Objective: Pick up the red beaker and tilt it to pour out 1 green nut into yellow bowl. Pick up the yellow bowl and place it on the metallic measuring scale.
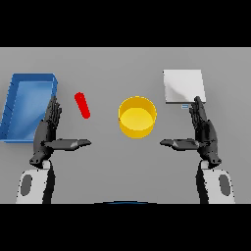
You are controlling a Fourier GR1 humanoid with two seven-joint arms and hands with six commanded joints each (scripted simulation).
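Your left hand hovers low at about eight o'clock on the worktop, fingers straight and apart from the thumb, which juts inward toward centre; it holds nothing. Your right hand mirrors it at about four o'clock, equally spread and empty, its fingertips reaching up to the near edge of the metallic measuring scale. Both look poised in a ready stance, palms facing each other, so nothing of the task seems begun. Just up and inward of your left hand, at roughly ten o'clock, sits the red beaker: it shows as a slim red shape, tilted, its top leaning away to the left; I cannot tell whether a green nut is inside. The yellow bowl sits near centre, round, upright, open-mouthed, apparently empty, well apart from both hands. The scale is a pale flat square at two o'clock. A blue tray lies at nine o'clock, beside your left hand.
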